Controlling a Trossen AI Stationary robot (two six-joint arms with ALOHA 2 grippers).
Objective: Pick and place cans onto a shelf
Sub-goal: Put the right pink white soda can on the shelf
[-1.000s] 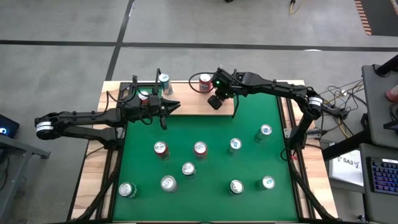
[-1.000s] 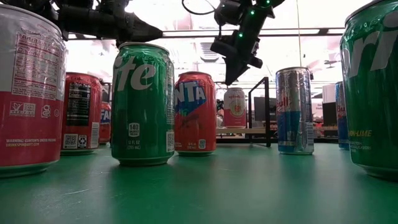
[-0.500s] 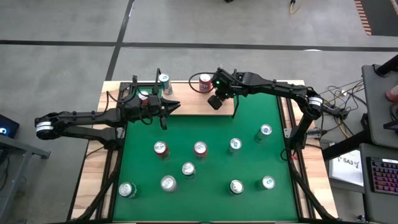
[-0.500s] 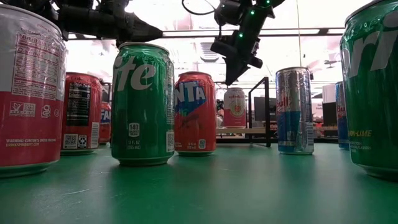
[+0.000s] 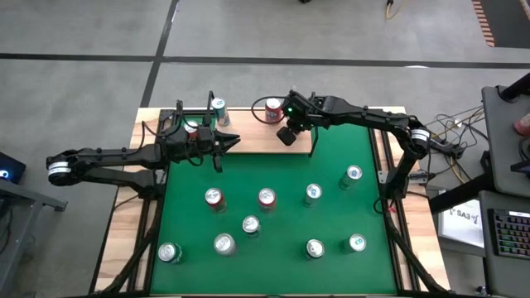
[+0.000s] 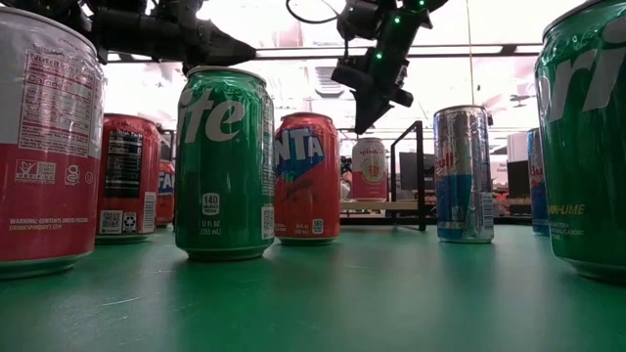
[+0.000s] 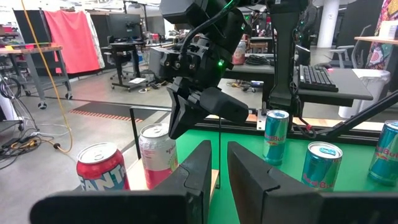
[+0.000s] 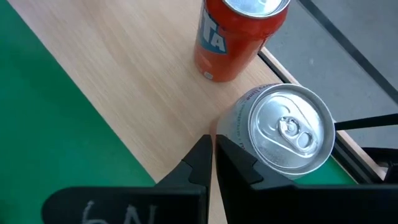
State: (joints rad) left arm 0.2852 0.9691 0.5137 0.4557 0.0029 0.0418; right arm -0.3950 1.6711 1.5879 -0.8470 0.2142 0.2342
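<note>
Cans are found in two groups: two stand upright on the shelf [image 5: 257,141] along the table's far edge, and ten are scattered upright on the green table top [image 5: 273,240].

On the shelf, a red Fanta can [image 8: 233,37] stands at the left end, and a pale pink can [image 5: 273,109] stands near the middle.

The right gripper [image 5: 286,135] is held above the shelf's front edge, just beside the pink can, with its jaws closed together and nothing between them. The left gripper [image 5: 230,139] is held level over the shelf's left part, its jaws almost closed and empty.

The deciding relation is judged as follows. Every remaining can stands with its long axis vertical, and all but one, a red can beneath the left arm, lie on the near side of both grippers, away from the shelf. Of these, the red-topped can [image 5: 214,198] and its neighbour [image 5: 266,197] are the closest. The former is nearer the left gripper; the latter lies roughly between the two arms.

Both sets of jaws would need opening before any descent.
</note>
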